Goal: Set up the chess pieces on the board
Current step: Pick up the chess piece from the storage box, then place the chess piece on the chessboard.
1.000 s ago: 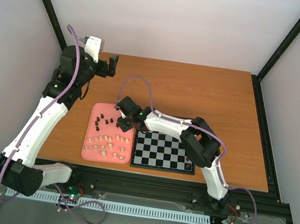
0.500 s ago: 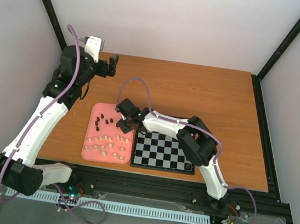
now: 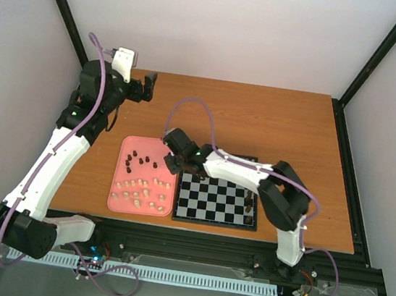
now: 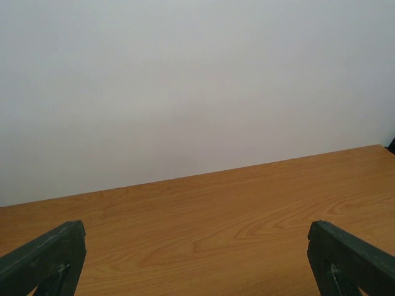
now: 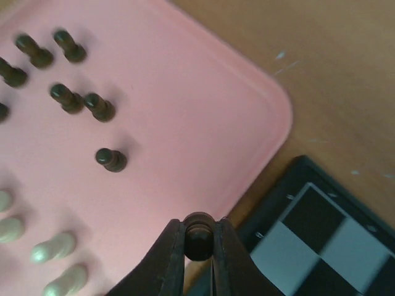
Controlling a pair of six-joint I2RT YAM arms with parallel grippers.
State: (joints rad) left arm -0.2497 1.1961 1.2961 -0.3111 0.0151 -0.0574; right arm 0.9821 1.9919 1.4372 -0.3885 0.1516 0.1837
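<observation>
My right gripper (image 5: 199,242) is shut on a dark chess piece (image 5: 199,233), held above the gap between the pink tray (image 5: 185,111) and the board (image 5: 321,228). In the top view that gripper (image 3: 174,163) hovers at the board's (image 3: 213,223) far left corner. Several dark pieces (image 3: 138,160) and cream pieces (image 3: 141,193) stand or lie on the tray (image 3: 129,145). Several dark pieces stand along the board's right edge. My left gripper (image 3: 147,87) is open, raised over the far left of the table, with only bare wood between its fingers (image 4: 49,259).
The wooden table (image 3: 273,129) stretches behind and to the right of the board. Black frame posts (image 3: 374,58) rise at the back corners. The right arm's forearm (image 3: 232,168) lies across the board's far edge.
The right gripper has closed on a dark piece from the tray and carried it right, to the board's far left corner. The left arm has not moved.
</observation>
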